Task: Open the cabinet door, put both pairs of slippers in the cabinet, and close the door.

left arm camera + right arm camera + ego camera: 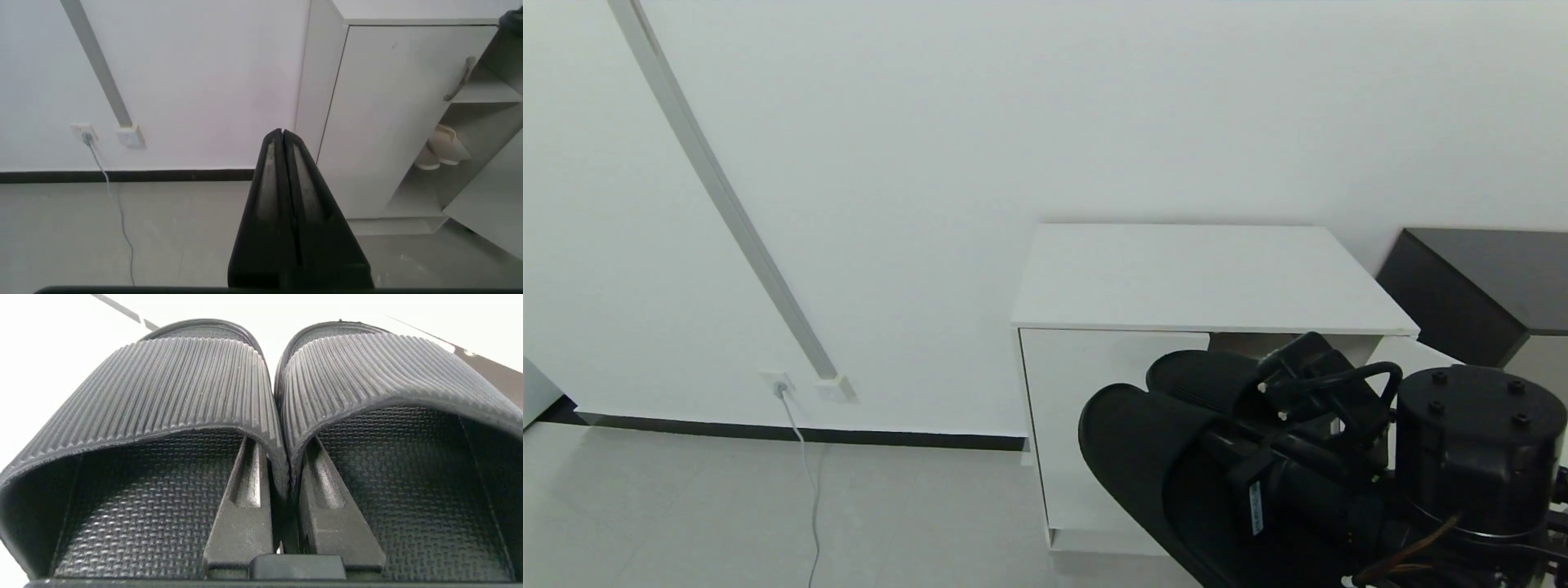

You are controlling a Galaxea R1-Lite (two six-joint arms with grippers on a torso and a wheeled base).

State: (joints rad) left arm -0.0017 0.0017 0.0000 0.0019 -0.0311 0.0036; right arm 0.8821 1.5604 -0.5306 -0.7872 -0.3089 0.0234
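Note:
A pair of black slippers [1152,441] hangs in front of the white cabinet [1201,278], held side by side. My right gripper [282,461] is shut on the black slippers [196,392], with a finger under each strap and the inner edges pinched between them. In the left wrist view the cabinet's left door [400,122] is closed and the right side stands open. A pair of beige slippers [439,147] lies on a shelf inside. My left gripper [282,143] is shut on nothing, low and to the left of the cabinet.
A black piece of furniture [1478,286] stands right of the cabinet. On the wall to the left are a socket [778,382] with a grey cable [810,490] running down to the floor and a slanted cable duct [719,188]. The grey floor [727,514] left of the cabinet is open.

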